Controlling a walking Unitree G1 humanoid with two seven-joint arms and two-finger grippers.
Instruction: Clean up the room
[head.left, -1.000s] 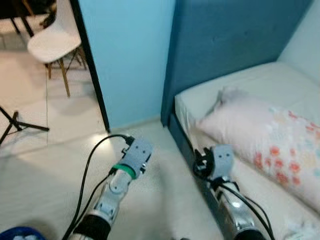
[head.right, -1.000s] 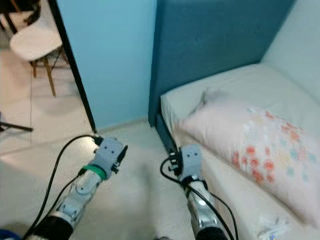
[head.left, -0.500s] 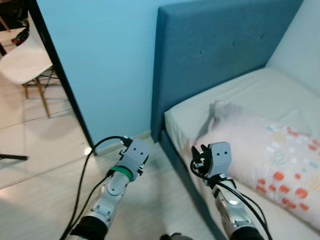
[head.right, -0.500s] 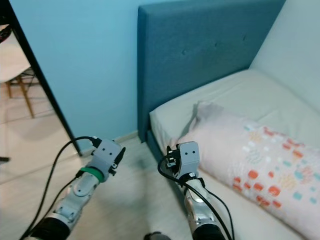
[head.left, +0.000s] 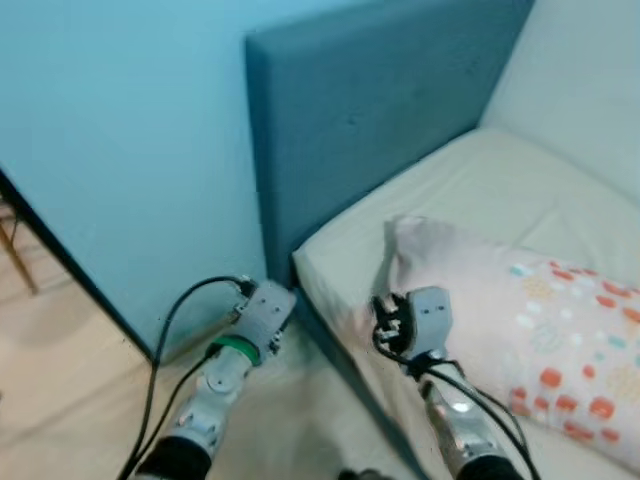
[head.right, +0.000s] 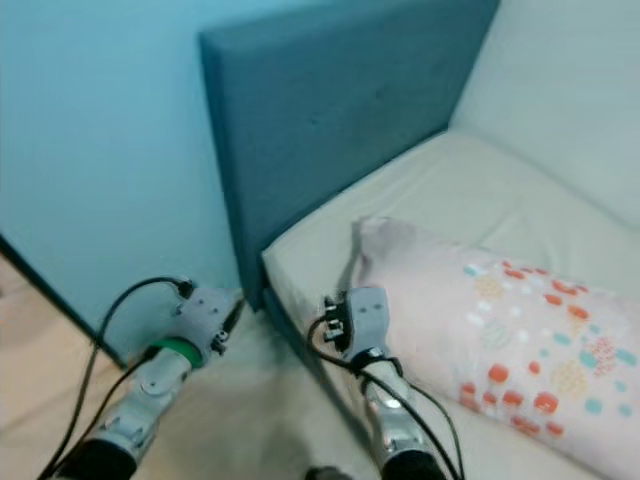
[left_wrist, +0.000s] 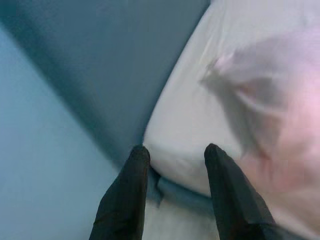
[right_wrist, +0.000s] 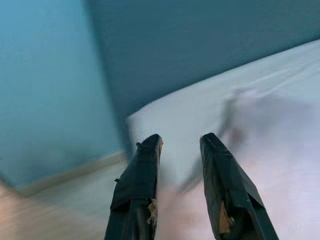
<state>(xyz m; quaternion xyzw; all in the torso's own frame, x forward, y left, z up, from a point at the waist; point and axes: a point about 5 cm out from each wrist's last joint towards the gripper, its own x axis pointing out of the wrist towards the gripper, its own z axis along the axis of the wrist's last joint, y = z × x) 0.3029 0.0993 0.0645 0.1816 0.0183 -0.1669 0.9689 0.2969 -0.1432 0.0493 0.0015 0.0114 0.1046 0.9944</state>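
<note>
Reaching forward at the near corner of the bed, both arms are held low, and nothing is carried by either. The left hand is seen over the floor just beside the bed's near corner, its two black fingers set apart with only air between them. The right hand is raised over the bed's near edge, its fingers likewise parted and empty.

Just past the right hand lies the pillow, which is judged to be the thing to be tidied. It rests on the mattress near the head end, its long side running along the bed's near edge, with one pointed corner turned towards the headboard. Its cover is pale pink, printed with small orange and teal marks towards the far end.

The pillow is judged to be light, soft and bulky. Little resistance would be offered to a pinch, so the cloth would be gathered by the fingers rather than the filling held firmly. A sagging, swinging load is to be expected if it is lifted by one corner alone. The pointed corner nearest the right hand is the readiest place to be taken, and a second hold along the near long edge would keep it level. No risk of breakage is seen, though smooth cloth may slip from a shallow pinch.

Beyond the pillow, the blue upholstered headboard stands against the light blue wall.
</note>
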